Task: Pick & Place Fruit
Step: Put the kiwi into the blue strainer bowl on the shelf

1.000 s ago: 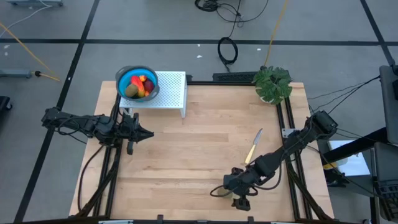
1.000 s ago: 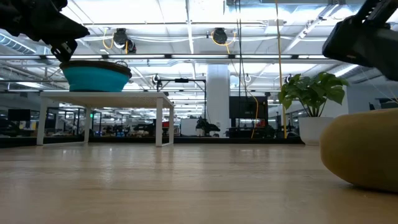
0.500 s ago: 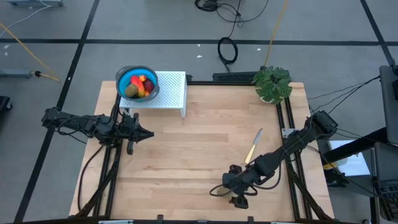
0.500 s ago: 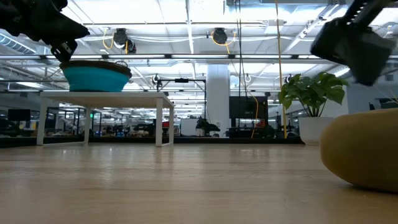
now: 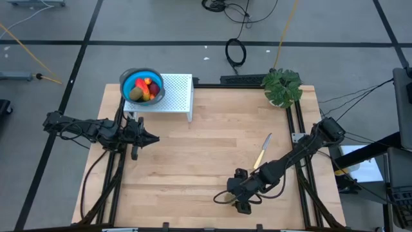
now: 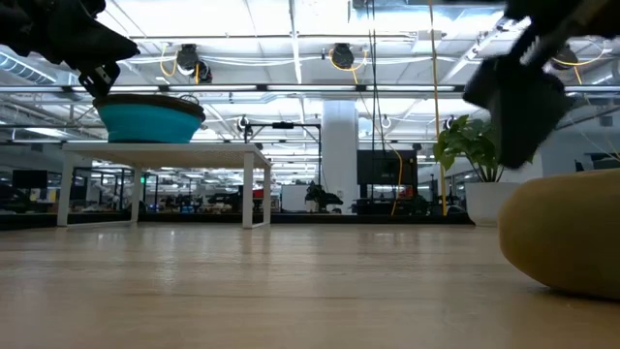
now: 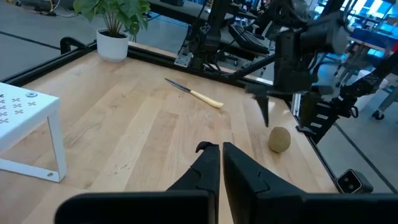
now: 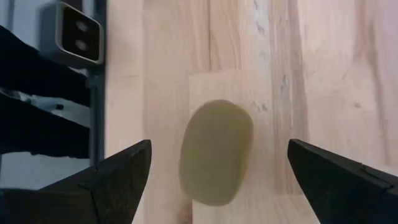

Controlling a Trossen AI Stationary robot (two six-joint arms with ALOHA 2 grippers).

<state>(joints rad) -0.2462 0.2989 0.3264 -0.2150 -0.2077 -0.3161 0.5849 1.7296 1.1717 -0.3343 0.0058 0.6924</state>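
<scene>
In the high view the right gripper (image 5: 239,203) hangs at the lower middle of the frame, above the table's (image 5: 193,161) near edge, with its fingers (image 8: 118,180) spread wide on either side of a brown-green kiwi (image 8: 216,152) that lies on the wood below, untouched. The left gripper (image 5: 153,138) waits at the left of the frame, fingers pressed together and holding nothing. At the upper left, a blue bowl (image 5: 129,80) on a white stand (image 5: 177,93) holds the other fruits (image 5: 145,89). A pale yellow utensil (image 5: 262,152) lies right of centre.
</scene>
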